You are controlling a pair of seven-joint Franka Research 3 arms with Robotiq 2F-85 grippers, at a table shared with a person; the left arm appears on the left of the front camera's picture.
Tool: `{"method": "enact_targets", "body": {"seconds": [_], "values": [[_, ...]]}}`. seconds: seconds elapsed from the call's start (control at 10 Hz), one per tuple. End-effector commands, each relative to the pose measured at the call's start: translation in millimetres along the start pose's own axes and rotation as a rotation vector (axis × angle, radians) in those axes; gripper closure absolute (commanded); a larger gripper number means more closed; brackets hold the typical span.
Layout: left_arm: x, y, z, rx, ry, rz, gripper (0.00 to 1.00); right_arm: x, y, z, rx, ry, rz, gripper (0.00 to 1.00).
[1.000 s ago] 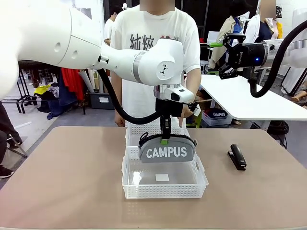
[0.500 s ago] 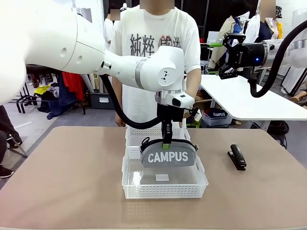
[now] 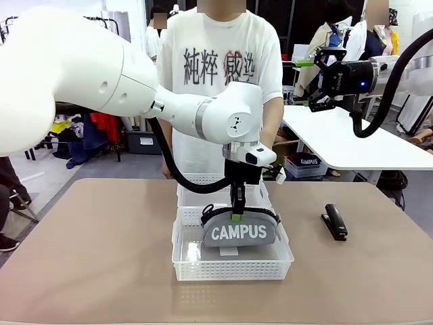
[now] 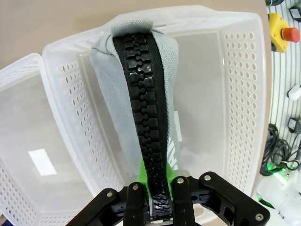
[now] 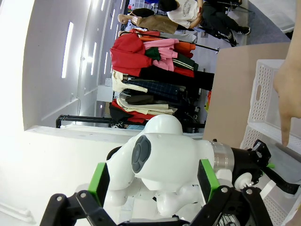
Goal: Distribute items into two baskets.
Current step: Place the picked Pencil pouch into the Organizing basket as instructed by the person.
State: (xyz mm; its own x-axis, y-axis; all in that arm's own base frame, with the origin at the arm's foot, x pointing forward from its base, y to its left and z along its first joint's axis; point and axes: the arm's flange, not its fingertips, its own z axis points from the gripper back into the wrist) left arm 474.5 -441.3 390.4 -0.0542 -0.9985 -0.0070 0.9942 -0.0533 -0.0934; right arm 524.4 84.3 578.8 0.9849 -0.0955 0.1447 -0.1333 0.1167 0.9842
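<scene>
The grey "CAMPUS" pouch (image 3: 239,230) stands upright inside the near basket (image 3: 232,271), its lower part below the rim. My left gripper (image 3: 235,215) is shut on the pouch's black zipper ridge from above. In the left wrist view the zipper (image 4: 143,108) runs up from between the gripper (image 4: 159,202) fingers, over the basket's inside. The second basket (image 3: 193,184) sits right behind the first. The black stapler (image 3: 335,222) lies on the table to the right. My right gripper (image 3: 318,74) hangs open high at the right, holding nothing; its green pads (image 5: 99,181) stand wide apart.
A person stands at the far side of the table; one hand (image 5: 288,89) points a finger down over the far basket (image 5: 263,94). The brown tabletop (image 3: 88,257) is bare left of the baskets. A white table (image 3: 352,145) stands behind at the right.
My left gripper has come down and slightly right with the pouch, which now sits lower inside the near basket. The right arm and the stapler have not moved.
</scene>
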Motion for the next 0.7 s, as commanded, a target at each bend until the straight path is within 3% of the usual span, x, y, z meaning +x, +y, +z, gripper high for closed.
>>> {"method": "enact_targets", "body": {"seconds": [0.0,0.5,0.6], "values": [[-5,-6,-6,0.02,0.013,0.031,1.0,0,2,0,0.001,0.0,0.003,0.0],[-19,-12,-20,-0.005,0.032,0.067,1.0,0,2,0,0.001,0.0,0.003,0.0],[-19,-13,-22,-0.007,0.034,0.074,0.96,0,2,0,0.001,0.0,0.003,0.0]]}}
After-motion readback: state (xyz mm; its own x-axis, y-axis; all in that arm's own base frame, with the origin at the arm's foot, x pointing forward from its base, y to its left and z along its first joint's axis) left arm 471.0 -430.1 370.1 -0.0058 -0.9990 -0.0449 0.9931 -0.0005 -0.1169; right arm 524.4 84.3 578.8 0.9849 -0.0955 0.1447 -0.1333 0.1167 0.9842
